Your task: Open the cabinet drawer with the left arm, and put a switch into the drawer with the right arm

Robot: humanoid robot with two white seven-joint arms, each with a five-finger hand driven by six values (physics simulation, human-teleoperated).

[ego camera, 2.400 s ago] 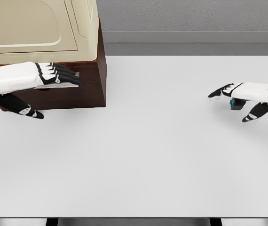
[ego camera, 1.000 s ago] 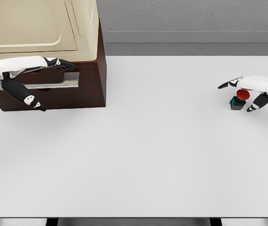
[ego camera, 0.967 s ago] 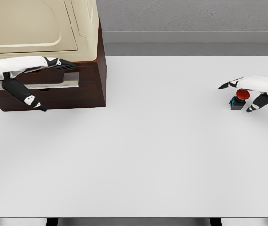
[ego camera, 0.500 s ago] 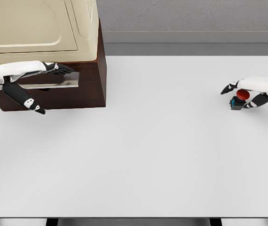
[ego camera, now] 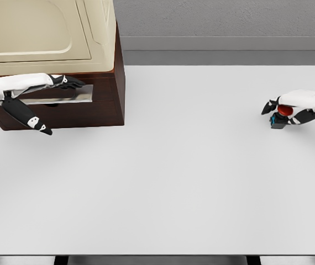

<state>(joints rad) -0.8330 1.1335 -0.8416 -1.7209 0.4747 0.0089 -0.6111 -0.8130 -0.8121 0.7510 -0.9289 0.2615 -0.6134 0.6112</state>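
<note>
Right now the switch [ego camera: 279,118], a small dark block with a red mushroom cap and a touch of blue at its base, sits directly beneath the right hand [ego camera: 295,108], on the white table [ego camera: 190,182] near its right edge. The right hand's black fingers are curled in around the red cap from both sides; they look closed on it or very nearly so, though contact itself is too small to confirm. That makes the right hand by far the nearer one to the switch, while the drawer lies well apart, far off toward the left hand. The left hand [ego camera: 33,96] reaches along the front of the dark wooden cabinet [ego camera: 105,107], its fingers laid flat over the top of the long metallic drawer handle [ego camera: 63,97] and its thumb hanging below, so it hooks the handle loosely rather than clamping it. The handle's long axis runs sideways, in line with the left fingers. The drawer appears barely opened, if at all. A smooth cream appliance with rounded panels [ego camera: 47,33] rests on top of the cabinet, above the left hand.
</note>
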